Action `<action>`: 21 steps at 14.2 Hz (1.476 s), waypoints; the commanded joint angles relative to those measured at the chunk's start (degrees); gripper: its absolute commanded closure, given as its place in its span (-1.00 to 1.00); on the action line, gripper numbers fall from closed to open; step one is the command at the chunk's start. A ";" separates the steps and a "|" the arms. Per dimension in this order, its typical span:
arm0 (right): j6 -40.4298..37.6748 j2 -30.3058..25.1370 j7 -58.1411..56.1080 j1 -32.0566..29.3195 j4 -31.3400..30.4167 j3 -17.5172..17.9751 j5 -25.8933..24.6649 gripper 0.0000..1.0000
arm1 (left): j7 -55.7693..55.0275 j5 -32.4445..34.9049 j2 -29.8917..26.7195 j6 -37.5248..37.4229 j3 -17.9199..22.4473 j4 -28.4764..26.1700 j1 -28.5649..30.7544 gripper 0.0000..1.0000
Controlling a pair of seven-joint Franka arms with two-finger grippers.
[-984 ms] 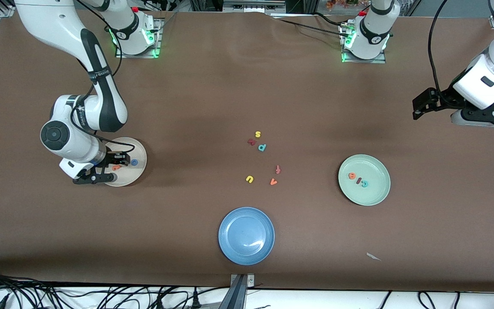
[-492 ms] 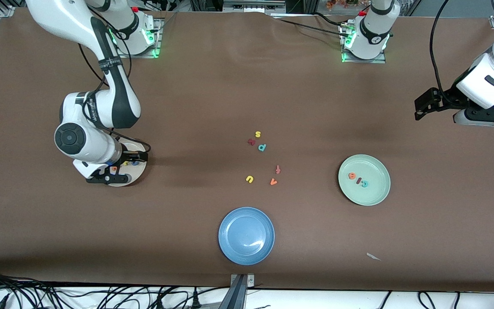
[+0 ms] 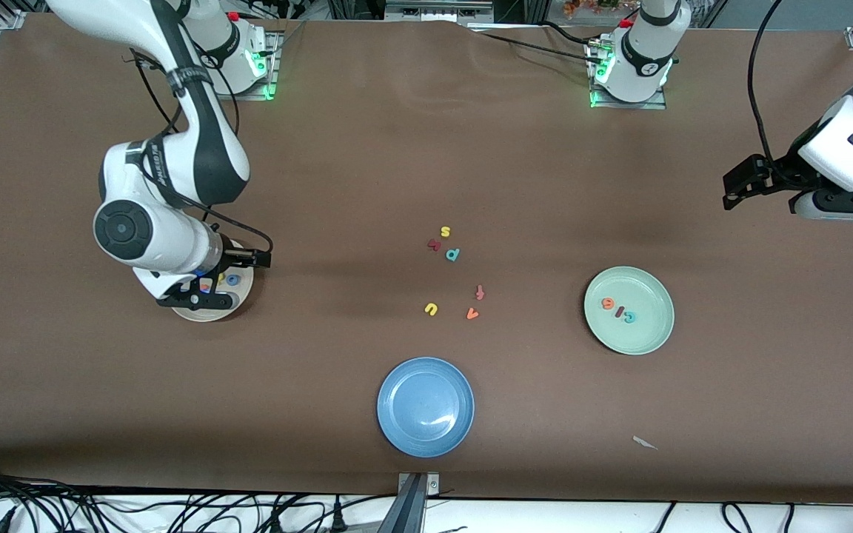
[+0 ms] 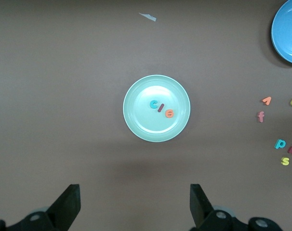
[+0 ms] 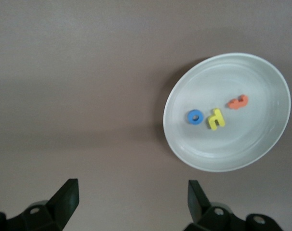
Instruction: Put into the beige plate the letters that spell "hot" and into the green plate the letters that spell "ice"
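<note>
Sitting in the beige plate point(image 5: 261, 154): blue o point(image 5: 195, 117), yellow h point(image 5: 216, 118), orange t point(image 5: 238, 101). Teal c point(image 4: 153, 104), red i point(image 4: 160, 108), orange e point(image 4: 169, 113) fill the green plate point(image 4: 136, 125). Right gripper point(image 5: 131, 197) over beige plate's edge and left gripper point(image 4: 135, 202), waiting, both gape empty.

Plates, three: beige plate point(image 5: 261, 154), green plate point(image 3: 649, 337), blue plate point(image 3: 404, 429). Toy letters, twelve: three per beige and green plate, six loose on the table point(image 3: 338, 185).

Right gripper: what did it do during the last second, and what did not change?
The right gripper has let go of the yellow h, which now lies in the beige plate between the blue o and orange t, and is lifting away, open. The left gripper waits open; the green plate is unchanged.
</note>
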 commanded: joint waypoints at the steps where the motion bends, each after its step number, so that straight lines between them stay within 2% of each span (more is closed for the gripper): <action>1: -2.62 -3.99 -0.11 -7.35 -0.99 4.74 -0.34 -1.00 | 0.96 0.80 0.77 -0.63 -0.23 1.72 -0.27 -1.00; 3: -3.76 -6.71 -1.69 -8.75 -1.60 4.65 -0.69 -1.00 | 0.87 1.07 0.77 -0.63 -0.58 1.81 -0.79 -1.00; 5: -5.51 -9.78 -5.29 -10.60 -2.22 4.74 -4.10 -1.00 | 0.96 1.16 0.77 -0.63 -0.58 1.81 -0.71 -1.00; 7: -8.59 -12.95 -6.09 -13.06 -1.78 4.83 -5.78 -1.00 | 0.96 1.16 0.77 -0.54 -0.50 1.81 -0.53 -1.00; 10: -14.91 -16.65 -6.18 -13.51 0.58 4.74 -8.07 -1.00 | 0.96 1.24 0.77 -0.54 -0.50 1.81 -0.36 -1.00; 13: -21.51 -17.27 -6.27 -13.42 6.21 4.13 -8.16 -1.00 | 0.87 1.24 0.77 -0.54 -0.49 1.99 -0.53 -1.00; 16: -24.67 -18.76 -6.44 -13.95 8.41 2.90 -7.64 -1.00 | 0.87 1.24 0.77 -0.54 -0.49 1.90 -0.36 -1.00; 21: -24.34 -19.20 -11.62 -14.39 9.82 2.37 -7.54 -1.00 | 0.96 1.85 0.77 -0.54 -0.49 1.90 -0.62 -1.00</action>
